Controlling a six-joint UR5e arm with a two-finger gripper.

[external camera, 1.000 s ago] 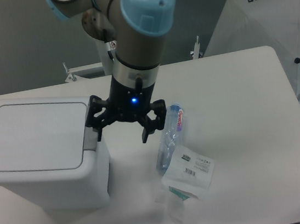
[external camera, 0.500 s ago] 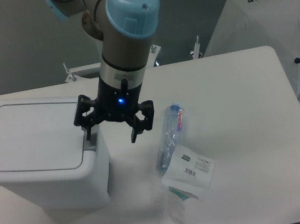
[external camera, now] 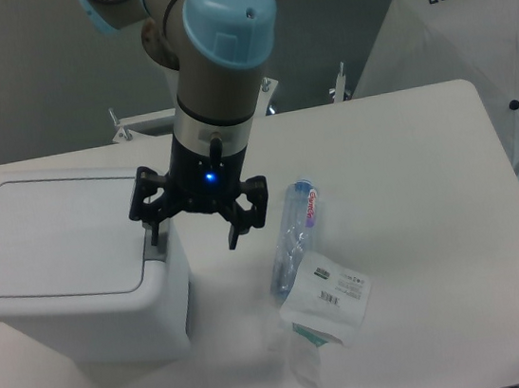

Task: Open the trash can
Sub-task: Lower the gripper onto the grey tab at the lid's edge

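The trash can [external camera: 68, 267] is a large white boxy bin at the left of the table, its flat lid shut. Its grey push-latch tab [external camera: 155, 249] sits at the lid's right edge. My gripper [external camera: 195, 240] hangs from the arm just right of the bin, jaws spread wide. The left finger [external camera: 155, 233] is right over the latch tab, touching or nearly touching it. The right finger [external camera: 237, 234] hangs over the bare table. Nothing is between the fingers.
A clear plastic bottle [external camera: 294, 235] lies on the table right of the gripper. A white labelled packet [external camera: 330, 295] lies at its near end. A white fabric cover [external camera: 469, 42] with printed text stands at the back right.
The gripper moved left from beside the bottle toward the bin's right edge, then held almost still. Its left finger now stands over the latch tab. The lid has not moved.
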